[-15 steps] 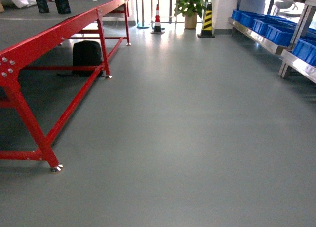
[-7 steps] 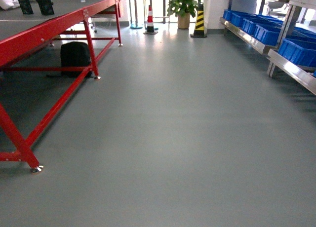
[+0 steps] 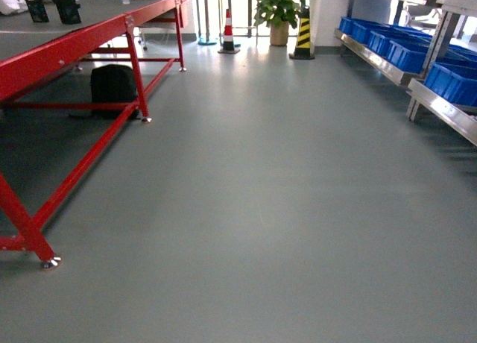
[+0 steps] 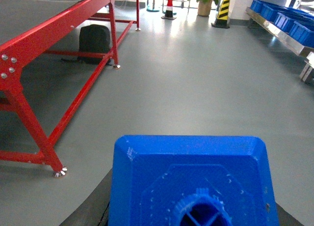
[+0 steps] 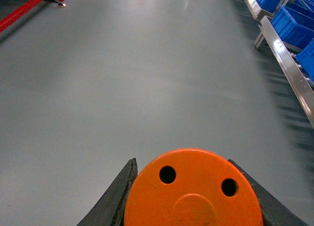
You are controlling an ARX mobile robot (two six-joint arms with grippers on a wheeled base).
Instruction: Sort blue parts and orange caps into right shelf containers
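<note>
In the left wrist view a bright blue part (image 4: 191, 179) fills the bottom of the frame, its round stud facing the camera. My left gripper (image 4: 191, 211) is shut on it, with dark fingers showing at both sides. The right wrist view shows an orange cap (image 5: 192, 194), its flat top with two dark holes. My right gripper (image 5: 181, 163) is shut on it, a dark finger on each side. The right shelf containers, blue crates (image 3: 406, 54) (image 5: 299, 27), sit on metal shelves along the right, far from both grippers. Neither gripper shows in the head view.
A long red-framed table (image 3: 74, 41) runs along the left, with a black bag (image 3: 113, 86) under it. A traffic cone (image 3: 228, 31), a potted plant (image 3: 279, 7) and a yellow-black post (image 3: 302, 33) stand at the far end. A low metal shelf rail (image 3: 440, 108) juts out on the right.
The head view has swung: the red table and its near leg have slid left, and the right shelves with blue crates show more fully.
</note>
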